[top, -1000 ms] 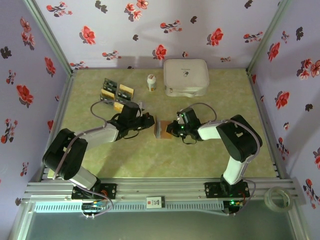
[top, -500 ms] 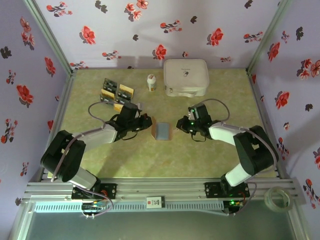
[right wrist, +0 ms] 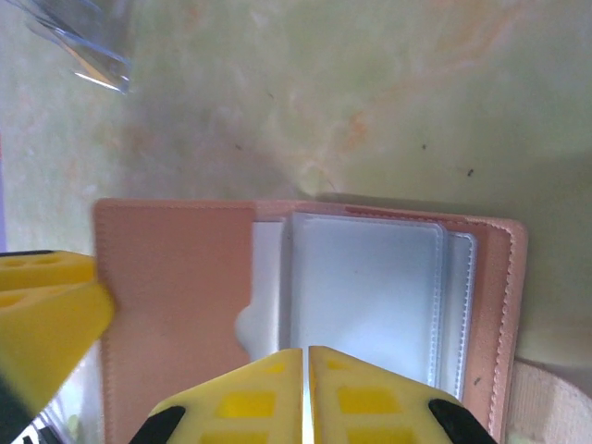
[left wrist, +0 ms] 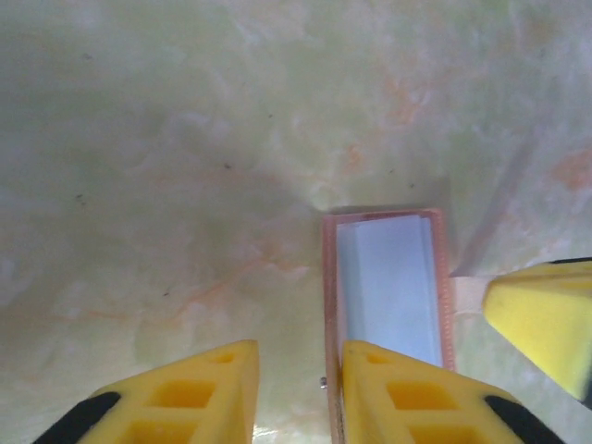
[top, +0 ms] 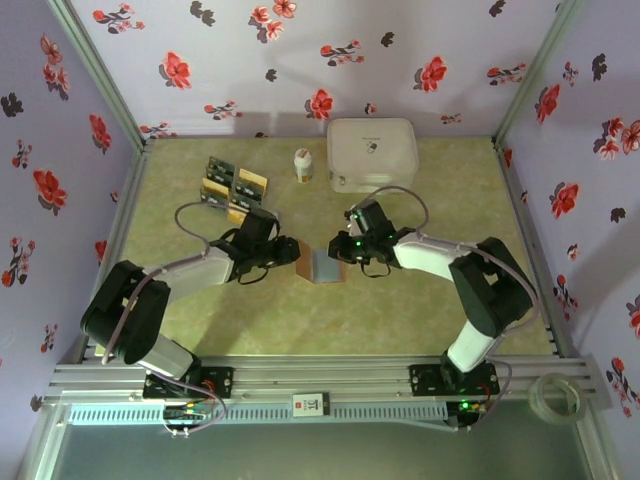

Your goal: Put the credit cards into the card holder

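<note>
card holder [top: 325, 265]: lies open, left flap tilted up, near the middle of the table [top: 420, 310], grey-silver inside facing up, between the 2 grippers
holder detail: in the right wrist view the card holder [right wrist: 370, 287] shows a reddish-brown flap on 1 side and clear pockets on the other; cannot tell if any card is inside
holder in left wrist view: card holder [left wrist: 388, 296] seen end-on, pale inside framed by a brown edge, just beside 1 yellow finger
left gripper [top: 290, 252]: at the holder's left edge, low over the table
left gripper state: left gripper [left wrist: 298, 359] has its jaws a narrow way apart, bare table in the gap, nothing held
right gripper [top: 345, 252]: at the holder's right and far side, low
right gripper state: right gripper [right wrist: 305, 356] has its 2 fingers pressed together, tips over the holder's clear pockets; cannot tell if they touch it
credit cards [top: 247, 181]: loose cluster near the far-left corner of the table, some black with pale marks, some gold-orange, well apart from the holder
white bottle [top: 302, 165]: upright near the far edge, between the cards and the case
white case [top: 372, 155]: big, rounded, at the far edge right of the bottle
tape roll [top: 560, 395]: on the frame off the table's near-right corner
</note>
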Controlling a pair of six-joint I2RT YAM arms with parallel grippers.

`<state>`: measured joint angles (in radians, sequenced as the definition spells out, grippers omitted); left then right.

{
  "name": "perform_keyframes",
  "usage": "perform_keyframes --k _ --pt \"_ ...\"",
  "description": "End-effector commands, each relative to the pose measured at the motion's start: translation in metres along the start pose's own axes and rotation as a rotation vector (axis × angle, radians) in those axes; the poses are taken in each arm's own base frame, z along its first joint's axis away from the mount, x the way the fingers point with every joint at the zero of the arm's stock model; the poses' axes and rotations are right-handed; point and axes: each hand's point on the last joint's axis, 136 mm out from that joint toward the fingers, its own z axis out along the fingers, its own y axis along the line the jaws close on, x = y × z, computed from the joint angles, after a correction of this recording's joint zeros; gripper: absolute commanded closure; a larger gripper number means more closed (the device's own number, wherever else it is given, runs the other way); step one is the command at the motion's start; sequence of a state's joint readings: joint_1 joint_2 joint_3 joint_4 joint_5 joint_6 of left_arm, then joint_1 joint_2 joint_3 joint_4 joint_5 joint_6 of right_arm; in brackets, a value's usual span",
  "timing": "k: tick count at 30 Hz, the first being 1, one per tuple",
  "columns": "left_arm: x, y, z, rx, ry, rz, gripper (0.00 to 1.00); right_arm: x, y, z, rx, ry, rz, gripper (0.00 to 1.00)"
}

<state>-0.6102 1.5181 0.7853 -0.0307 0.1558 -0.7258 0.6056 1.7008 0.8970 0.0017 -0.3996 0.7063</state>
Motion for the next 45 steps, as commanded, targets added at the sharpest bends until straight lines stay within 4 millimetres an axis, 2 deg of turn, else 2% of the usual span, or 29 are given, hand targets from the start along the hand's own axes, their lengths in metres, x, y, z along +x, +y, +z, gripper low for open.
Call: perform_keyframes --k 1,4,9,18,22,27,29,32,34,37,41,45 --pt "-0.007 0.012 -0.009 -0.098 0.003 0.072 0.62 0.000 -0.009 0.012 0.034 0.011 -0.004 0.91" --pt "-0.005 0.023 -0.011 -0.167 0.021 0.104 0.56 0.005 -0.019 0.016 0.056 0.016 0.005 0.91" --pt "0.003 0.043 -0.010 -0.290 0.086 0.169 0.53 0.014 -0.031 0.020 0.072 0.025 0.023 0.91" --pt "0.019 0.055 0.006 -0.376 0.156 0.225 0.51 0.023 -0.038 0.017 0.072 0.020 0.045 0.90" --pt "0.004 0.042 -0.006 -0.356 0.111 0.229 0.50 0.024 -0.038 0.016 0.071 0.022 0.044 0.89" --pt "-0.031 0.002 -0.035 -0.281 0.014 0.231 0.45 0.024 -0.036 0.016 0.066 0.021 0.045 0.89" --pt "-0.043 -0.020 -0.043 -0.226 -0.016 0.234 0.43 0.023 -0.037 0.016 0.066 0.019 0.045 0.89" --pt "-0.046 -0.046 -0.042 -0.179 -0.008 0.255 0.42 0.024 -0.037 0.017 0.066 0.020 0.046 0.88" --pt "-0.044 -0.053 -0.036 -0.182 0.015 0.272 0.42 0.024 -0.037 0.016 0.064 0.018 0.048 0.88" --pt "-0.035 -0.051 -0.022 -0.220 0.061 0.288 0.41 0.025 -0.039 0.017 0.065 0.019 0.051 0.88" --pt "-0.019 -0.033 -0.009 -0.314 0.136 0.307 0.41 0.025 -0.038 0.018 0.062 0.019 0.055 0.88" --pt "-0.006 -0.010 -0.004 -0.404 0.181 0.338 0.41 0.026 -0.040 0.019 0.063 0.021 0.056 0.88"
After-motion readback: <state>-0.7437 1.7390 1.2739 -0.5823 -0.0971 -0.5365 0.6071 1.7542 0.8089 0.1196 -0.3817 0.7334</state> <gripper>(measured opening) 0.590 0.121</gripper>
